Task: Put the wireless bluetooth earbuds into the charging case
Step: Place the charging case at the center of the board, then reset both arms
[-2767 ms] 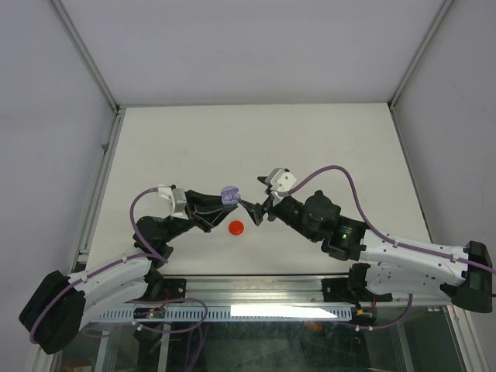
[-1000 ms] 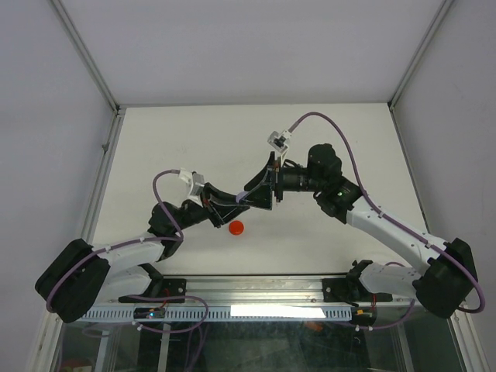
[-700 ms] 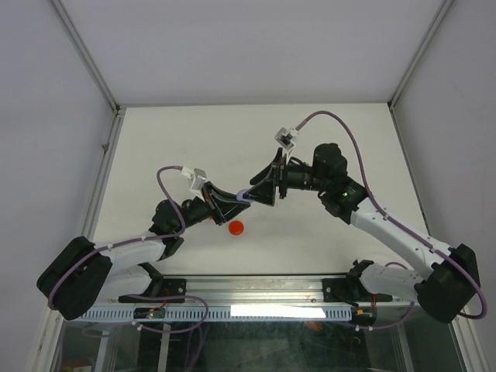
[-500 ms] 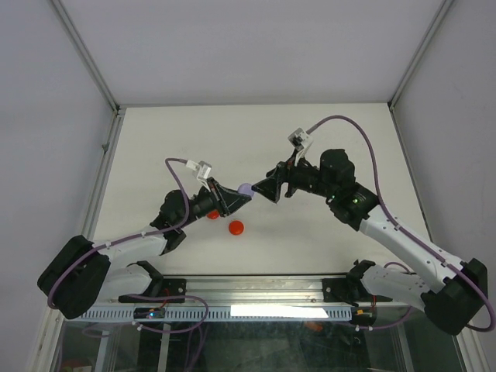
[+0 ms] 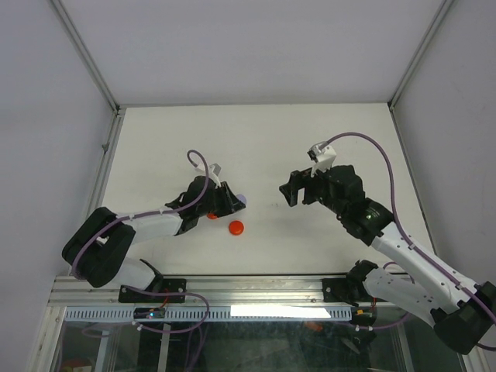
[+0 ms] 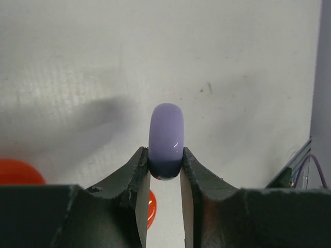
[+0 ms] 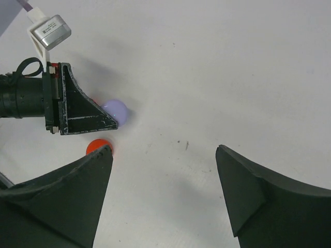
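Obscured, cropped items.
Lower end of lavender piece [image 6: 166,135] buried between fingers of left claw [image 6: 165,157], kind undeterminable; red disc [image 6: 13,172] left of claw cut by frame edge; second red piece [image 6: 150,206] under its left finger mostly hidden; red round piece [image 7: 97,146] half behind a fingertip of right claw [image 7: 163,150].

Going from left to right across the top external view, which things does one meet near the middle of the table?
Partly hidden red piece → lavender case → right end effector.

Lavender round case [image 6: 166,132] edge-up, pinched between fingers [image 6: 137,178]
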You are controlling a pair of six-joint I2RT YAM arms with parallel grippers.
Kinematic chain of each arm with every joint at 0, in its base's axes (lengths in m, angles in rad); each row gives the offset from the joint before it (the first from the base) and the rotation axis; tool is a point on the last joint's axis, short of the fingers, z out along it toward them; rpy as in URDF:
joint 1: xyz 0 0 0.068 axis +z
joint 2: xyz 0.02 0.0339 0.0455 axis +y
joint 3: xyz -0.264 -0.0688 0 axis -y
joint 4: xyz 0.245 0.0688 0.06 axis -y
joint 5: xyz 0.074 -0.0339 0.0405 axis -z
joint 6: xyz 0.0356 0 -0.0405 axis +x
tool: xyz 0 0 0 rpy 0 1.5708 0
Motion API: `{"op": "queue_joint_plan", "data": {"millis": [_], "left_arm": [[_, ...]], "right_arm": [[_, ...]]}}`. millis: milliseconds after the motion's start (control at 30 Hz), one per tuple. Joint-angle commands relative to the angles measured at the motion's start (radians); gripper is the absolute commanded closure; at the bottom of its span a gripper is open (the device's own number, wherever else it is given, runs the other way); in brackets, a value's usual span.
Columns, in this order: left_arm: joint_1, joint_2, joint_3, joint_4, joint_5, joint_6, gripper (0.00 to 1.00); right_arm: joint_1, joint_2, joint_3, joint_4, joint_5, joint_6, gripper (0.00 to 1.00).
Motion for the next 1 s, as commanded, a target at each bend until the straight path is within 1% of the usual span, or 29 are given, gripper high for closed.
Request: {"op": "queue_joint_plan", "data": {"millis": [0, 133, 333, 467, 633, 733, 767, 967], "left_arm": [[0.027, 0.058, 0.061, -0.078, -0.033, -0.047, 0.74], [0.043, 0.107, 0.098, -0.142, -0.029, -0.047, 0.69], [0.048, 0.082, 0.112, -0.226, -0.051, -0.053, 0.52], [0.047, 0.010, 0.117, -0.282, -0.057, -0.053, 0.36], [0.048, -0.127, 0.147, -0.383, -0.082, -0.024, 0.18], [0.049, -0.221, 0.168, -0.448, -0.121, 0.008, 0.03], [0.051, -0.252, 0.174, -0.467, -0.139, 0.023, 0.01], [0.087, -0.431, 0.208, -0.585, -0.326, 0.147, 0.01]], "right_arm": [[-0.003, -0.041, 0.002, -0.020, 0.105, -0.047, 0.16], [-0.003, -0.060, 0.000, -0.039, 0.116, -0.046, 0.16], [-0.003, -0.089, 0.004, -0.075, 0.160, -0.047, 0.16], [-0.004, -0.117, 0.018, -0.124, 0.223, -0.043, 0.15], [-0.003, -0.173, 0.026, -0.169, 0.323, -0.049, 0.13], [-0.003, -0.208, 0.032, -0.199, 0.395, -0.053, 0.10], [-0.003, -0.220, 0.032, -0.205, 0.417, -0.056, 0.09], [-0.004, -0.300, 0.032, -0.239, 0.547, -0.078, 0.04]]}}
